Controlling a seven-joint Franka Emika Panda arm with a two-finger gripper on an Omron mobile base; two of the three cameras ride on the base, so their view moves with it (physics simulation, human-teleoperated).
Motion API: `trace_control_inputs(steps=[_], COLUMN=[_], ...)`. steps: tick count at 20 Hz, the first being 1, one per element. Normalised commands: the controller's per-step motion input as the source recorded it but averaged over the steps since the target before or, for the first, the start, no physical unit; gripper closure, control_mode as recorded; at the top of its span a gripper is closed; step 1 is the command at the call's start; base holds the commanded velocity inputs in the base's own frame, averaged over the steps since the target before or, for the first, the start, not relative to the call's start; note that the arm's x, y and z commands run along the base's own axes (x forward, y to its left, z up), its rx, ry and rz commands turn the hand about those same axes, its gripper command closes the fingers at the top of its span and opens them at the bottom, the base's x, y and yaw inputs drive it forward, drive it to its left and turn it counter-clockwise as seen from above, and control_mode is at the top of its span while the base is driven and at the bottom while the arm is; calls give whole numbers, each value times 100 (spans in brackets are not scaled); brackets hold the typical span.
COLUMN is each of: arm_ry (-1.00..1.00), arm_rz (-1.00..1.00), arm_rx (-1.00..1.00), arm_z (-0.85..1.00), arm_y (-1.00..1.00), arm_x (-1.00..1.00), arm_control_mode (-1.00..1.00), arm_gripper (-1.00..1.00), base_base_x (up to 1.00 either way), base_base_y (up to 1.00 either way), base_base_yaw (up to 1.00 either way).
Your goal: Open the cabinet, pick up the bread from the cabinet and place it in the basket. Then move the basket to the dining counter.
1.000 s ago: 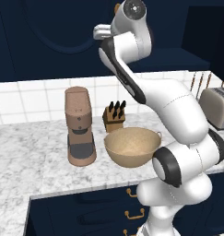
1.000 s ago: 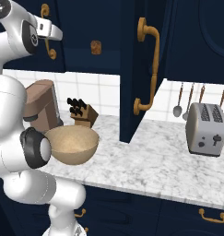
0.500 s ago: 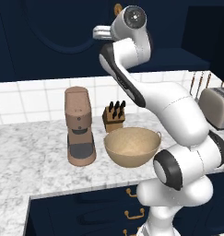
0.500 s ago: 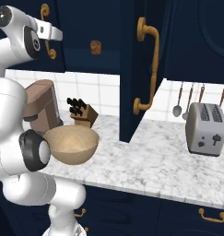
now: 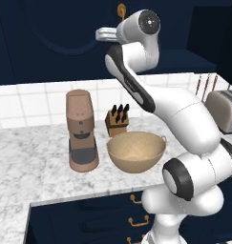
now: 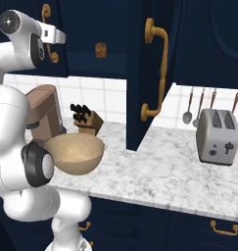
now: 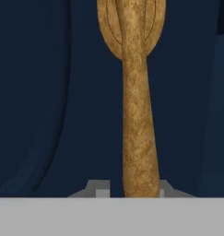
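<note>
The cabinet (image 5: 55,33) is dark navy, and its left door is closed. My gripper (image 7: 134,189) is shut on that door's brass handle (image 7: 136,115), one fingertip on each side of the bar. The hand (image 5: 105,34) reaches up to the handle (image 5: 121,9) from the left base view; the same hand (image 6: 54,35) shows at the handle (image 6: 47,14) in the right base view. The right door (image 6: 140,73) stands open. The bread (image 6: 101,49) is a small brown lump inside the cabinet. The tan basket (image 5: 136,151) (image 6: 74,153) sits on the marbled counter below. The dining counter is out of view.
A brown coffee machine (image 5: 82,131) stands left of the basket, with a knife block (image 5: 117,121) behind it. A toaster (image 6: 217,136) and hanging utensils (image 6: 189,105) are at the right. The open door's edge juts out over the counter (image 6: 159,171).
The jaws have closed in from wide open onto the brass handle. The arm and wrist have dropped a little, and the basket and bread stay put.
</note>
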Motion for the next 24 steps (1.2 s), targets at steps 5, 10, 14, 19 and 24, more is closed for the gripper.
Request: trace_control_inputs(steps=[5, 10, 14, 19, 24], arm_ry=[0, 3, 0, 0, 0], arm_rz=[4, 0, 0, 0, 0], arm_rx=[-1, 0, 0, 0, 0], arm_z=[0, 3, 0, -1, -2], arm_y=[100, 100, 100, 100, 100], arm_x=[-60, -86, -97, -99, -99], arm_control_mode=[-100, -100, -100, -100, -100], arm_gripper=[100, 100, 100, 100, 100], base_base_x=[0, 0, 0, 0, 0], base_base_y=[0, 0, 0, 0, 0], base_base_yaw=[0, 0, 0, 0, 0])
